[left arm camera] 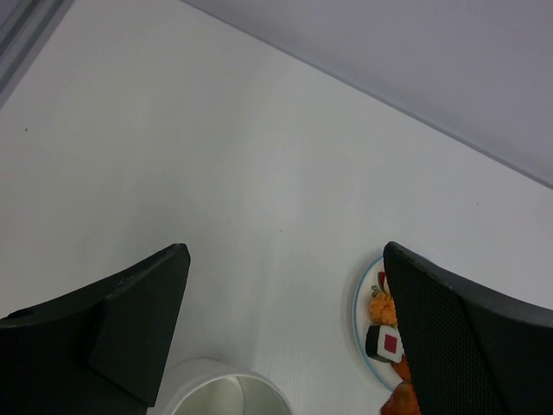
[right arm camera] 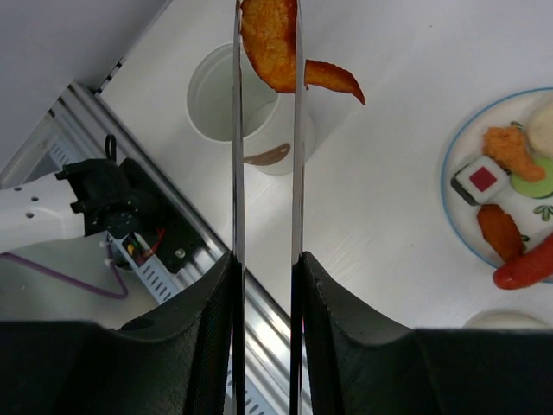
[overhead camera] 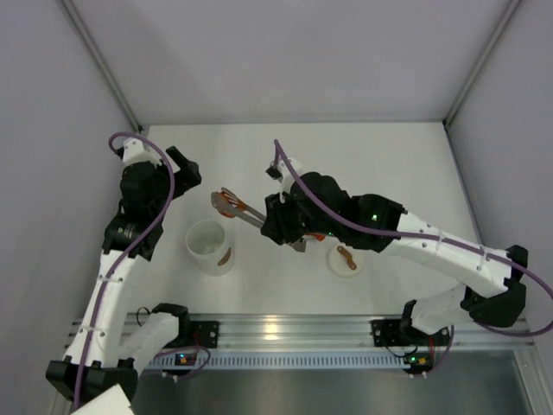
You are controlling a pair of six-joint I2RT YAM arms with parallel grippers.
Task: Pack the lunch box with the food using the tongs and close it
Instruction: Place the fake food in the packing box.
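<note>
My right gripper [right arm camera: 266,259] is shut on the tongs [right arm camera: 296,173], one slim blade against each finger. The tong tips pinch an orange fried food piece [right arm camera: 270,41] in the air just beyond the rim of the lunch box [right arm camera: 246,108], a white tub with a brown mark on its wall. From above, the tongs [overhead camera: 246,213] reach left from the right gripper [overhead camera: 281,226], and the held piece [overhead camera: 228,202] hangs just behind the lunch box [overhead camera: 210,246]. More food [right arm camera: 480,180] lies on the plate [right arm camera: 448,181]. My left gripper [left arm camera: 285,255] is open and empty above the table behind the lunch box [left arm camera: 226,387].
A small round white lid [overhead camera: 344,259] with a brown mark lies right of the tub, near the front rail [overhead camera: 285,333]. My right arm covers most of the plate in the top view. Grey walls enclose the table on three sides.
</note>
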